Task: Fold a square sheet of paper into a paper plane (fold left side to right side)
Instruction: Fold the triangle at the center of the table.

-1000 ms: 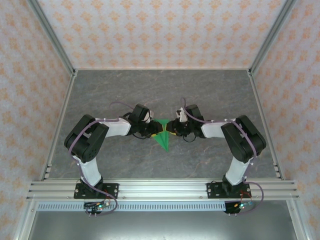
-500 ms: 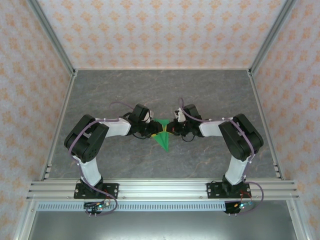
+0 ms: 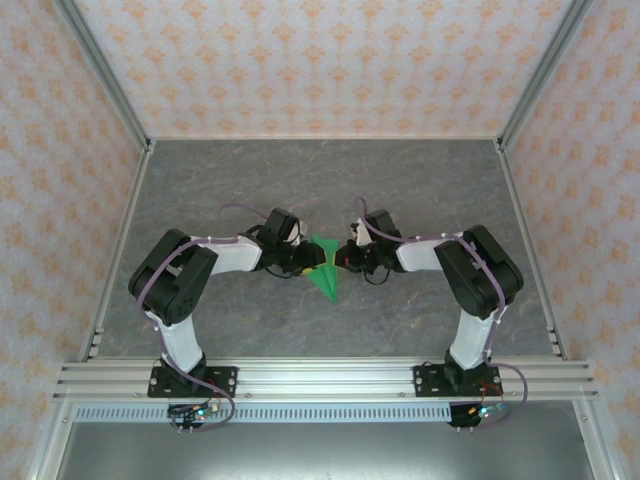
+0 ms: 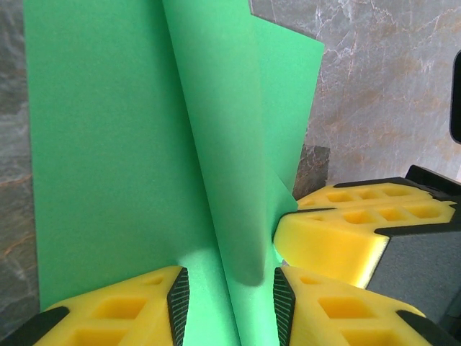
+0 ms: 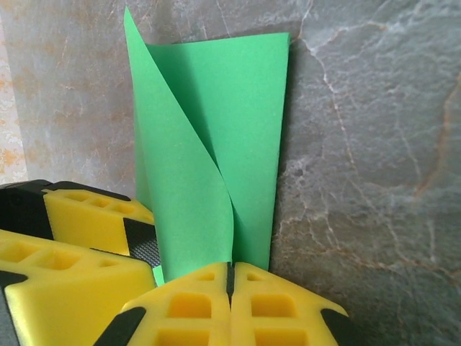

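Mid-fold, the right gripper point(image 5: 230, 272) pinched the paper point(image 5: 230, 108) while the left gripper point(image 4: 227, 292) straddled its raised flap half-open; flattening the crease looked next.

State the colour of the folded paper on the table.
The paper is plain bright green, clearest in the left wrist view.

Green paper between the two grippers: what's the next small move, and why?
Probably the right gripper should ease its flap over and down flat. It is shut on an edge of the green paper, the flap stands curled up, uncreased, and the left gripper straddles the raised fold with open jaws.
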